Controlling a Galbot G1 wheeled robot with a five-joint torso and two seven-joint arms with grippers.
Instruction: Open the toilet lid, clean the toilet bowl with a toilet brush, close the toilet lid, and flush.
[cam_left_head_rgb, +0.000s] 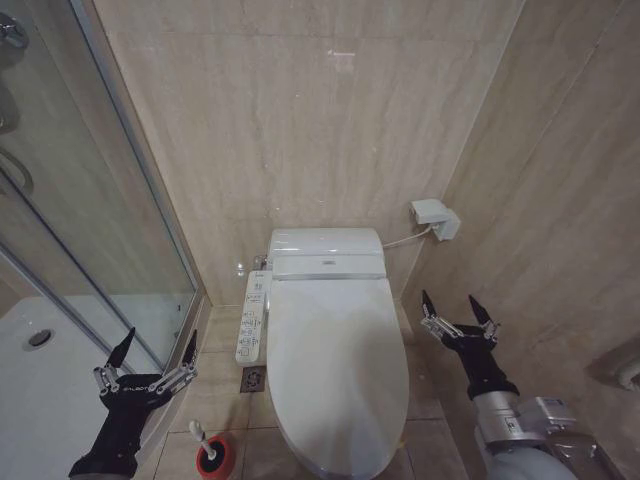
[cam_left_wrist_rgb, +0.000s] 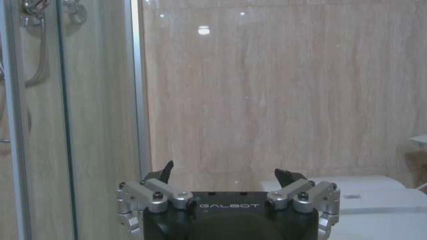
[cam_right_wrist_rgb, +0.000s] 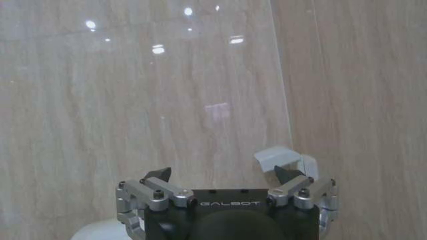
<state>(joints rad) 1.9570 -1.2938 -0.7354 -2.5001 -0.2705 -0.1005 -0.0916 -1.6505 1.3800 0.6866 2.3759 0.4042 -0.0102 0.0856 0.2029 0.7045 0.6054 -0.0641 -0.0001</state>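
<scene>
The white toilet lid (cam_left_head_rgb: 335, 370) lies shut over the toilet bowl, which is hidden beneath it. Low at the left, the toilet brush (cam_left_head_rgb: 201, 437) stands in a small red holder cup (cam_left_head_rgb: 215, 459) on the floor, its thin white handle sticking up. My left gripper (cam_left_head_rgb: 157, 345) hangs open above the floor left of the toilet, a little above and left of the brush. To the right of the lid my right gripper (cam_left_head_rgb: 455, 306) is open too, holding nothing. Both wrist views show open fingers (cam_left_wrist_rgb: 165, 170) (cam_right_wrist_rgb: 159, 174) facing the tiled wall.
A glass shower screen (cam_left_head_rgb: 95, 200) with a metal frame bounds the left side, with a white shower tray (cam_left_head_rgb: 40, 390) below. The control panel (cam_left_head_rgb: 252, 322) runs along the toilet's left side. A white wall box (cam_left_head_rgb: 435, 217) with a cable sits right of the tank (cam_left_head_rgb: 325, 250). Tiled walls close in behind and right.
</scene>
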